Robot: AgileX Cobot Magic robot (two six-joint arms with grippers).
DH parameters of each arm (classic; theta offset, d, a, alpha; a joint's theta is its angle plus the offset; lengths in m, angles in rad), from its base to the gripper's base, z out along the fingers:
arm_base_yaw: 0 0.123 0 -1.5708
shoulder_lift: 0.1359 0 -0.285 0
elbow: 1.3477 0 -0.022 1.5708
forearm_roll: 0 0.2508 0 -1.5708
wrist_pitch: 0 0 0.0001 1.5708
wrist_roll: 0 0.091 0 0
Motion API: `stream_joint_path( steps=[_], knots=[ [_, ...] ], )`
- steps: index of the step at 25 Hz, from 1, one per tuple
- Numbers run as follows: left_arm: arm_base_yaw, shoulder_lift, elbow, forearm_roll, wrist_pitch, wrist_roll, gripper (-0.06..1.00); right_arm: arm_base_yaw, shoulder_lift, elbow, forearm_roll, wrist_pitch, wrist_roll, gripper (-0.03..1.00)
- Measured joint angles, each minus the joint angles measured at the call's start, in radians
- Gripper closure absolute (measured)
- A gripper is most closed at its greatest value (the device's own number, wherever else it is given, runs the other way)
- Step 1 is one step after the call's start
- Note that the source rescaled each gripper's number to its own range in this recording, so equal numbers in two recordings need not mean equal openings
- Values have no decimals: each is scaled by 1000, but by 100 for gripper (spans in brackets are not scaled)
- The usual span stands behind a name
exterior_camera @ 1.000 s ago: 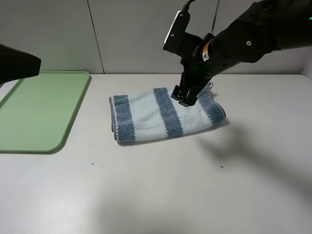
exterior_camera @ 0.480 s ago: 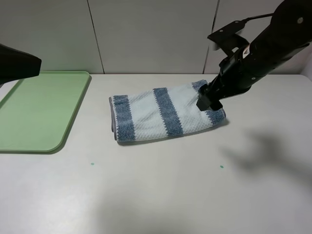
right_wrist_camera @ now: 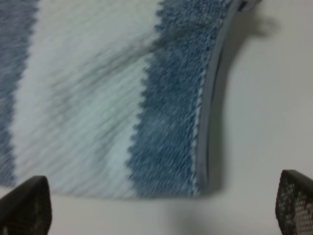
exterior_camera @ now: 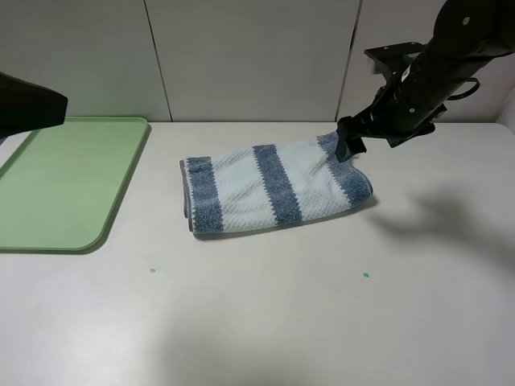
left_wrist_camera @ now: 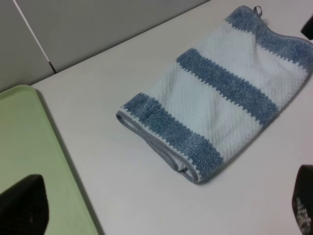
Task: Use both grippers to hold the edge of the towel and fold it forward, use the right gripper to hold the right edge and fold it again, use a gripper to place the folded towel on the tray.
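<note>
One towel point(exterior_camera: 273, 186), folded to a thick oblong with three blue bands across pale cloth, lies toward the far edge of the table point(exterior_camera: 282, 322) in the high view, about midway between its left and right edges. Only this view shows most of the green tray point(exterior_camera: 64, 181), by the left edge near the far corner and well apart from the towel. The right pincer point(exterior_camera: 348, 149) hangs at the towel's far right corner; whether it touches the cloth cannot be told. The near half of the table is bare.

From the left wrist, the left pincer point(left_wrist_camera: 163, 205) is spread wide and grips nothing, well apart from the towel. This view shows the stacked grey hem point(left_wrist_camera: 156, 149) at the towel's left end and a small loop point(left_wrist_camera: 257, 9) at its far right corner.

From the right wrist, close and blurred, the right pincer's fingers point(right_wrist_camera: 24, 203) stand wide apart, gripping nothing, with the towel's right-end blue band and grey hem below them.
</note>
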Motion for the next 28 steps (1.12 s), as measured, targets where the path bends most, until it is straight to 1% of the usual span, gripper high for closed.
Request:
stream_joint_path(
  steps=[7,13,20,28],
  knots=[
    [0,0,0,0,0,0,-6,-29,205,-191,-3,84,0,-3],
    [0,0,0,0,0,0,-6,-34,329,-327,-3,127,0,-3],
    [0,0,0,0,0,0,-6,-43,393,-385,16,132,1,-3],
    [0,0,0,0,0,0,-6,-55,436,-386,17,92,3,-3]
  ],
)
